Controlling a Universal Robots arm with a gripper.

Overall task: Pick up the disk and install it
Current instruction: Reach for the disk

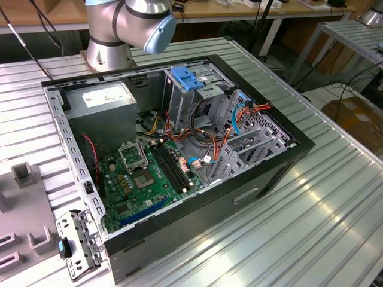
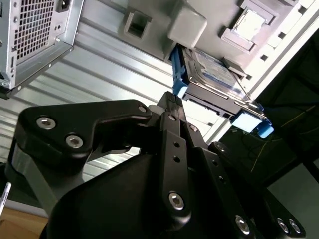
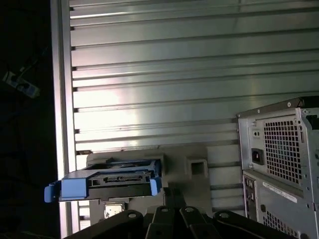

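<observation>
Second wrist view is showing the claw [image 2: 171, 101] hanging closed and empty near the disk [image 2: 212, 74], with pickup pending and calling for opened, squared jaws.

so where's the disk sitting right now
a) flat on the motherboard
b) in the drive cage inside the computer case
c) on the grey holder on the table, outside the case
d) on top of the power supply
c: in the first wrist view the disk rests on the grey holder on the ribbed table, apart from the computer case.
</observation>
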